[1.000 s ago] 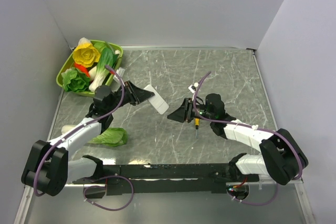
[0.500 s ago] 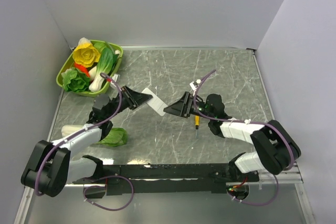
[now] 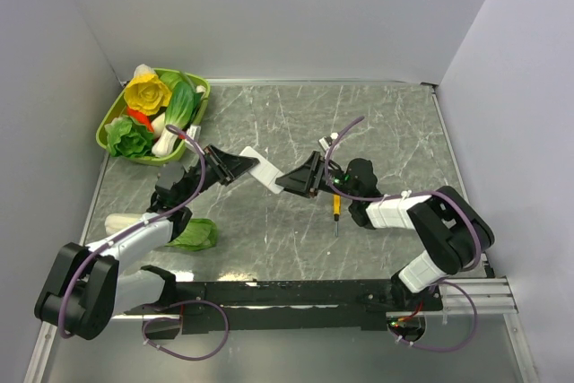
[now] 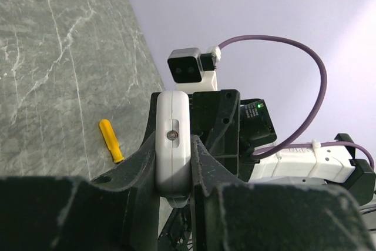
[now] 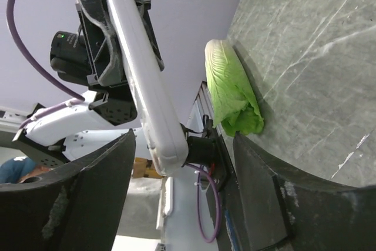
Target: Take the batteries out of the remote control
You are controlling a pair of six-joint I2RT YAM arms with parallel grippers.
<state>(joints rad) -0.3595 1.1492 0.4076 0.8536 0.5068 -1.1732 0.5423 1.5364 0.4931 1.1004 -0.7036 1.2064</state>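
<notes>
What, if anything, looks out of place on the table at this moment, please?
A green leafy vegetable lies loose on the table at its near left, apart from the basket of vegetables. The yellow-handled screwdriver lies loose mid-table.

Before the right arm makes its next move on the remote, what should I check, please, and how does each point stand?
1. Left end effector shut on remote: ok.
2. Right end effector open: ok.
3. Remote's free end lined up between right fingers: ok.
4. Batteries exposed: cannot tell.
5. Screwdriver down on table, not in either end effector: ok.
</notes>
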